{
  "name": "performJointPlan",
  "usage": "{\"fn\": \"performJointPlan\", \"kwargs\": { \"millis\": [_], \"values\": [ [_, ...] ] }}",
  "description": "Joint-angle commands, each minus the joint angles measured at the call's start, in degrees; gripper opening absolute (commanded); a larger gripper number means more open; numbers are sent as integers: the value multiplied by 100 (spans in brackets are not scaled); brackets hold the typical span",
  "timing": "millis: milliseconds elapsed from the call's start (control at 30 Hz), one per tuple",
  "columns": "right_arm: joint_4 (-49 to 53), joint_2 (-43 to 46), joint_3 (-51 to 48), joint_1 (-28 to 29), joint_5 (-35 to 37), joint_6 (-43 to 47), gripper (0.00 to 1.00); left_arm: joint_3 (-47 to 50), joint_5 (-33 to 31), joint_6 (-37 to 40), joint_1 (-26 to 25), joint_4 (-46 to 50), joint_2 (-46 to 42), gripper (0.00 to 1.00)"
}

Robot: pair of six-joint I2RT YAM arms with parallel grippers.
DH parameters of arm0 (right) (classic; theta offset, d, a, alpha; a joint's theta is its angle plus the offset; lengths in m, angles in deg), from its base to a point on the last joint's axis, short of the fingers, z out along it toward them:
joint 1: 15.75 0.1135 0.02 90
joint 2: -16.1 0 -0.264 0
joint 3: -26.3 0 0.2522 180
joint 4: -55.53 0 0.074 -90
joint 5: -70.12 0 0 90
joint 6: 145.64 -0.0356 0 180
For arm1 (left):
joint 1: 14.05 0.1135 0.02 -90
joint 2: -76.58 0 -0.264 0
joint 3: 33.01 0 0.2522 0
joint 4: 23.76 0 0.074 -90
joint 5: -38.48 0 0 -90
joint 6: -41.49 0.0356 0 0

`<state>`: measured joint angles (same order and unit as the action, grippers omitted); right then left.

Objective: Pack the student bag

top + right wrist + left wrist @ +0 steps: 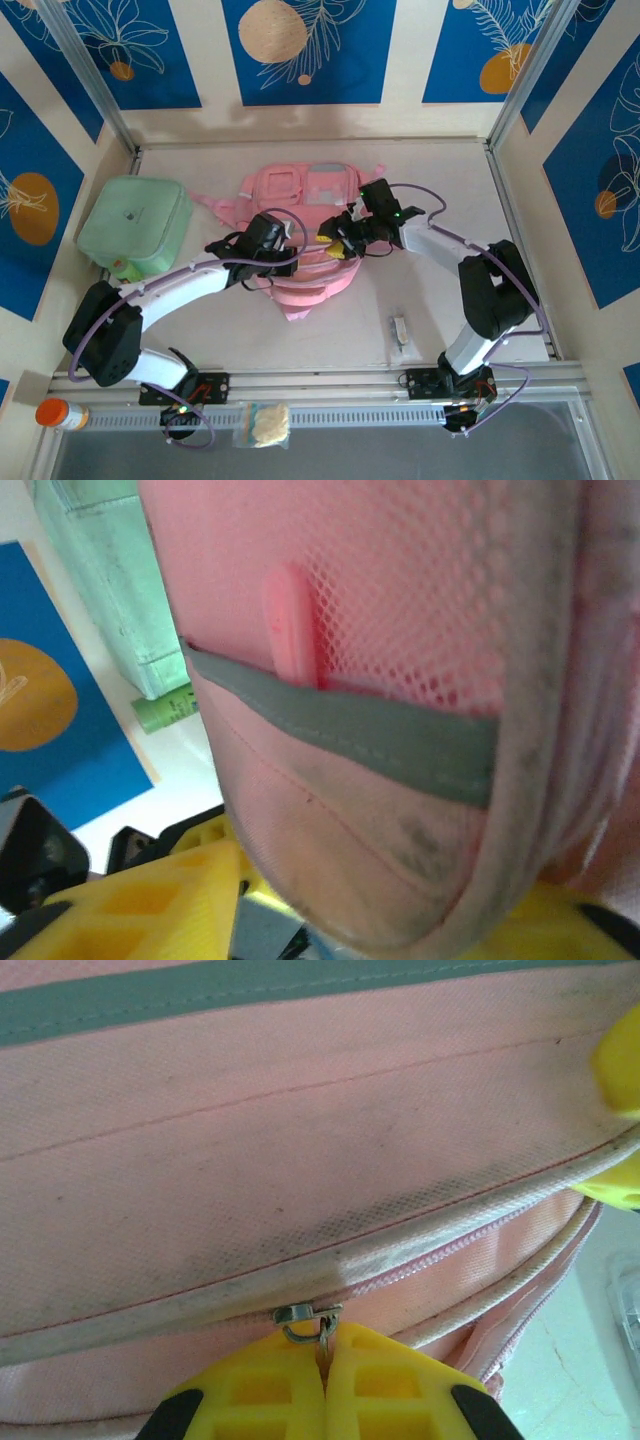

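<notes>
We see left hand (325, 1385) clenched on zip pull (308, 1318). Right hand (336, 236) grasping bag (300, 1160) edge; we judge this braces fabric taut for zipping.

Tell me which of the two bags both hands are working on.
The pink backpack mid-table; the mint-green case sits apart to its left, untouched.
</notes>
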<state>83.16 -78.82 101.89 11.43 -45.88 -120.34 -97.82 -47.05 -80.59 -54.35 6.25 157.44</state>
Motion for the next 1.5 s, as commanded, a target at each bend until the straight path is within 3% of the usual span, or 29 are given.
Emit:
{"fn": "performJointPlan", "kwargs": {
  "millis": [0, 200, 400, 600, 833, 967, 1100, 1267, 1300, 1467],
  "values": [
    [-374, -163, 102, -90, 364, -66, 28, -142, 476, -198, -288, -477, 39, 0],
    [735, -271, 657, -619, 267, 1190, 1, -464, 136, -315, -733, -103, 168, 0],
    [1405, -382, 1127, -1328, -25, 2284, 0, -393, -652, -19, -684, 733, 50, 0],
    [1709, -744, 1538, -1667, -292, 2776, 0, -100, -958, 664, -139, 1023, -287, 0],
    [2164, -1080, 2083, -1603, -247, 3324, 0, 151, -157, 1563, 1054, 363, -155, 0],
    [2085, -1178, 2144, -1629, -405, 3395, 0, 423, -3, 2009, 1216, -451, -181, 0],
    [2217, -1290, 2324, -1576, -205, 3550, 0, 233, 74, 1941, 1442, -333, 68, 0],
    [2268, -1525, 2671, -1510, 49, 3681, 0, 294, 571, 1432, 1240, -825, 18, 0],
    [2344, -1611, 2794, -1531, 47, 3662, 0, 293, 581, 1331, 1182, -861, 13, 0],
    [2482, -1385, 2753, -1496, 132, 3604, 31, 319, 335, 1161, 1129, -692, 40, 0]
  ]
}}
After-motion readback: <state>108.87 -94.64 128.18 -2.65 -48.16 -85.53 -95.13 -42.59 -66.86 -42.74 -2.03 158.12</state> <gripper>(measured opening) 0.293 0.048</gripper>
